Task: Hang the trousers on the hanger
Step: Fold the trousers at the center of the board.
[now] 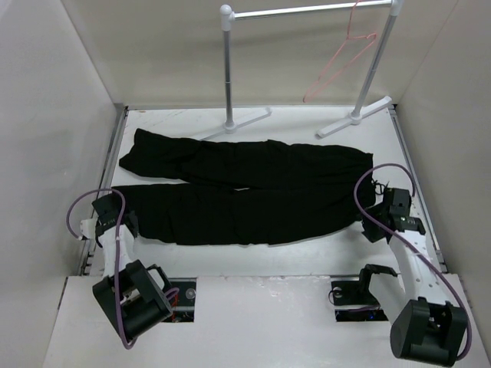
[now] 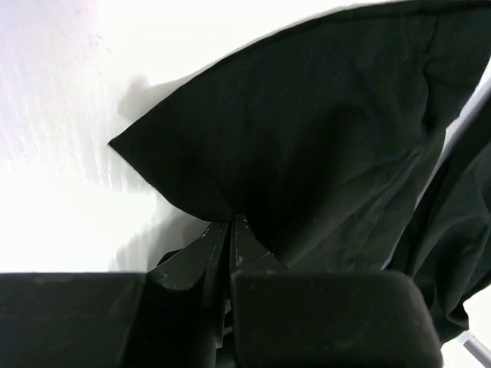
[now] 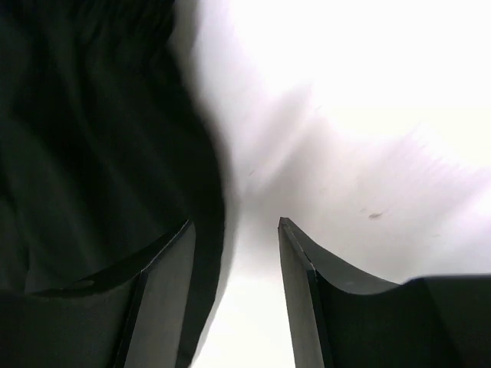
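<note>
We record a white metal garment rack [image 1: 228,69] with a silver tube rail [image 1: 307,9], standing upright at the far edge of the white tabletop [image 1: 299,126]. Its two flat feet [image 1: 249,119] rest on that surface. Plain pale panels [image 1: 46,115] enclose the sides and rear.

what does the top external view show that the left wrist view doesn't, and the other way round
Only the top external view: the white rack with the pink hanger hanging from its rail, the right gripper at the right end of the black trousers, and both legs laid out side by side. Only the left wrist view: the left gripper seen close up, shut, its tips pinching a fold of cloth. Both: the trousers lying on the white table.
</note>
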You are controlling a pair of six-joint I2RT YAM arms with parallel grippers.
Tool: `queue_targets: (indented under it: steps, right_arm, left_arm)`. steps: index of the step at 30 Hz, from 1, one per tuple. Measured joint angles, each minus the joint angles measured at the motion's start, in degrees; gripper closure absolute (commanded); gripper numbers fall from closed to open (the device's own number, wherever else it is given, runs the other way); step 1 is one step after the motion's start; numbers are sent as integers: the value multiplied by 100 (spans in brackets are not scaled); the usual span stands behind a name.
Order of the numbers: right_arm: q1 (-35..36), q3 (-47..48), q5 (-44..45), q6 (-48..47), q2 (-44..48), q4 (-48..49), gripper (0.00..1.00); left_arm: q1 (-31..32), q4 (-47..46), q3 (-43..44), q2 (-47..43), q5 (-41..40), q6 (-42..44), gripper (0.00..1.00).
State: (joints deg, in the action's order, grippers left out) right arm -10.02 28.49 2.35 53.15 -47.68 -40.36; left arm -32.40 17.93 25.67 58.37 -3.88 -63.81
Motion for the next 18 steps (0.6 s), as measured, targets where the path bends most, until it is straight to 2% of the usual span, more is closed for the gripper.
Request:
queue_targets:
  steps: [3, 9, 16, 18]
  right_arm:
    - [-81, 31, 184, -2, -356, 146, 47]
    - [-79, 175, 284, -48, -1681, 885, 51]
    - [72, 409, 323, -79, -2393, 1687, 80]
    - [127, 426, 319, -63, -2479, 1843, 80]
  left_arm:
    - [111, 72, 101, 7, -35, -37, 100]
    - [229, 92, 378, 125, -92, -57, 100]
    - [247, 212, 407, 79, -199, -61, 100]
    - [271, 289, 424, 37, -256, -61, 100]
